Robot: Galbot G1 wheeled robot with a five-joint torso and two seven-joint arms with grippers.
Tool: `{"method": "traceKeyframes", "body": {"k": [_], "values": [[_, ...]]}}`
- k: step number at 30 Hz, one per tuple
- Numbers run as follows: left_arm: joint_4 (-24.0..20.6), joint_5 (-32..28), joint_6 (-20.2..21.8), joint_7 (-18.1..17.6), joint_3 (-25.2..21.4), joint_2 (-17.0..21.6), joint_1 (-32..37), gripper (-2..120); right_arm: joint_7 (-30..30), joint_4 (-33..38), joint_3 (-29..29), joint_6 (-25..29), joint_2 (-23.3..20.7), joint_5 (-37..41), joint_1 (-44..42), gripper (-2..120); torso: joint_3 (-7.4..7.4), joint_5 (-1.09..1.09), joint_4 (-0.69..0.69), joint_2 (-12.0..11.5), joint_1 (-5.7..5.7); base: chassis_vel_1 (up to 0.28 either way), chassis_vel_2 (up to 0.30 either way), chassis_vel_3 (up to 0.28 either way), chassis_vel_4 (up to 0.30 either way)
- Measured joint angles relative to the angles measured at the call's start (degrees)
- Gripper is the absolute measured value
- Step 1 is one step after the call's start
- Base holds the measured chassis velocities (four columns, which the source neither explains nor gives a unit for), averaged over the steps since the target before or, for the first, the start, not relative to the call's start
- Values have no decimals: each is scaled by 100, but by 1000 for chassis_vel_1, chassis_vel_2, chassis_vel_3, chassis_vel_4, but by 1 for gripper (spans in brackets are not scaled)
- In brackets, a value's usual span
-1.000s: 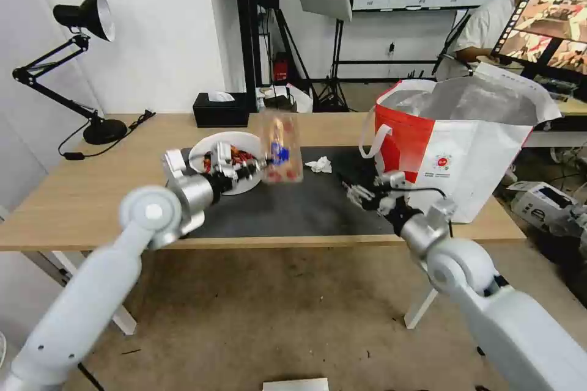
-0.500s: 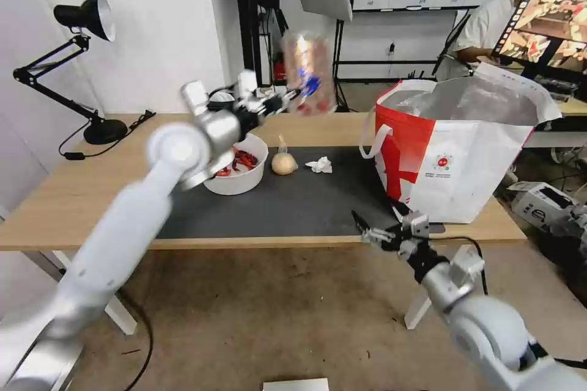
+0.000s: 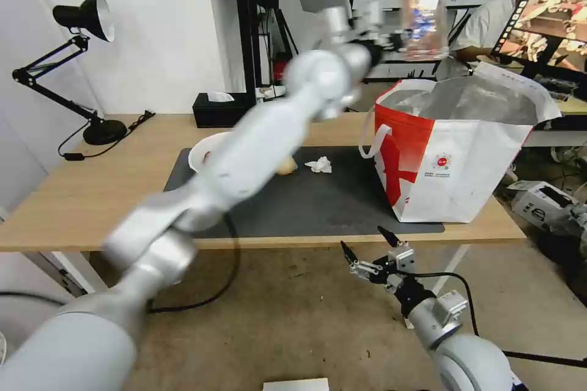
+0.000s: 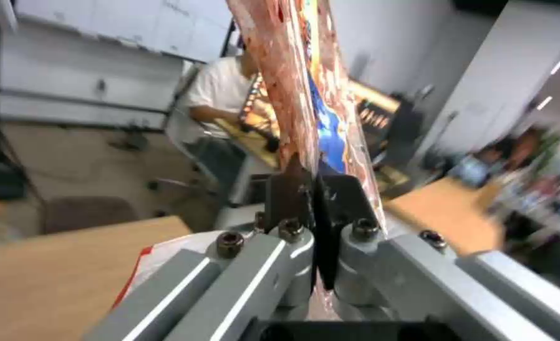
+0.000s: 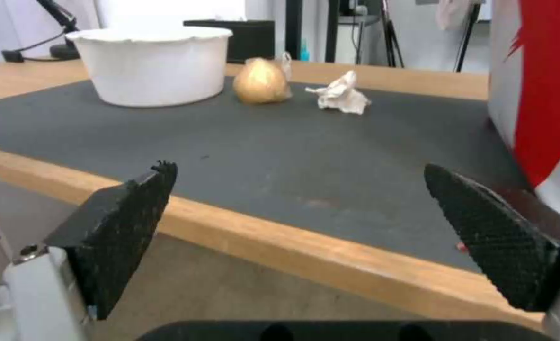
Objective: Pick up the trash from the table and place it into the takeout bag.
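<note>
My left gripper (image 3: 397,38) is raised high and shut on the clear plastic bag (image 3: 420,9), which hangs above the open takeout bag (image 3: 452,153). In the left wrist view the fingers (image 4: 292,182) pinch the plastic bag (image 4: 298,80) by its edge. On the dark mat (image 3: 318,201) lie the white bowl (image 3: 199,156), partly behind my arm, the small bag with a beige lump (image 3: 287,165) and the crumpled tissue (image 3: 319,165). My right gripper (image 3: 370,250) hangs open in front of the table's front edge. Its wrist view shows the bowl (image 5: 154,64), lump (image 5: 261,80) and tissue (image 5: 342,94).
A black desk lamp (image 3: 79,18) and a black tissue box (image 3: 220,110) stand at the back of the table (image 3: 79,195). Stands and a monitor (image 3: 550,18) are behind. The bag's red wall (image 5: 538,94) is close to my right gripper.
My left arm swung up and to the right, carrying the plastic bag from over the mat to above the takeout bag. My right gripper moved down and back, to in front of the table's front edge.
</note>
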Motion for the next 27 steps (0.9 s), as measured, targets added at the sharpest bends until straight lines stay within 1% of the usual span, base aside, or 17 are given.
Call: {"method": "traceKeyframes", "body": {"k": [1, 3, 4, 5, 7, 10, 13, 17, 19, 20, 23, 24, 27], "values": [[52, 390, -109, 22, 290, -20, -2, 0, -1, -5, -27, 17, 16, -13, 11, 100, 0, -1, 3, 0, 0, 0, 0, 0, 0], [72, 1003, -185, 126, 696, -20, 76, 0, -3, -5, -49, 41, 3, -31, -3, 100, 0, -4, 7, 0, 0, 0, 0, 0, 0], [72, 1003, -185, 126, 696, -20, 76, 0, -3, -5, -49, 41, 3, -31, -3, 100, 0, -4, 7, 0, 0, 0, 0, 0, 0], [71, 1194, -190, 172, 828, -16, 139, 0, -4, -5, -52, 54, -14, -32, -13, 100, 1, -4, 7, 0, 0, 0, 0, 0, 0], [70, 1335, -189, 291, 959, 2, 248, 0, -5, -5, -50, 66, -40, -33, -29, 100, 0, -4, 4, 0, 0, 0, 0, 0, 0], [77, 1326, -178, 398, 977, 25, 316, 0, -5, -5, -43, 75, -45, -32, -31, 100, 0, -4, 5, 0, 0, 0, 0, 0, 0], [76, 1218, -169, 431, 975, 34, 335, 0, -5, -14, -42, 81, -62, -30, -38, 100, 1, -5, 6, 0, 0, 0, 0, 0, 0], [33, 1065, -134, 450, 972, 47, 328, 0, -5, -25, -40, 87, -97, -26, -35, 100, 0, -5, 5, 0, 0, 0, 0, 0, 0], [-40, 925, -38, 462, 960, 55, 309, 8, -4, -25, -30, 88, -101, -19, -35, 100, 0, -5, 5, 0, 0, 0, 0, 0, 0], [-40, 925, -38, 462, 960, 55, 309, 8, -4, -25, -30, 88, -101, -19, -35, 100, 0, -5, 5, 0, 0, 0, 0, 0, 0], [-177, 593, 21, 482, 968, 101, 286, 21, -5, -3, -13, 89, -75, -22, -96, 100, 0, -5, 4, 0, 0, 0, 0, 0, 0], [-177, 593, 21, 482, 968, 101, 286, 21, -5, -3, -13, 89, -75, -22, -96, 100, 0, -5, 4, 0, 0, 0, 0, 0, 0], [-383, 135, 107, 463, 939, 171, 280, 37, -4, 50, 65, 89, -30, -34, -199, 100, 0, -5, 3, 0, 0, 0, 0, 0, 0]]}}
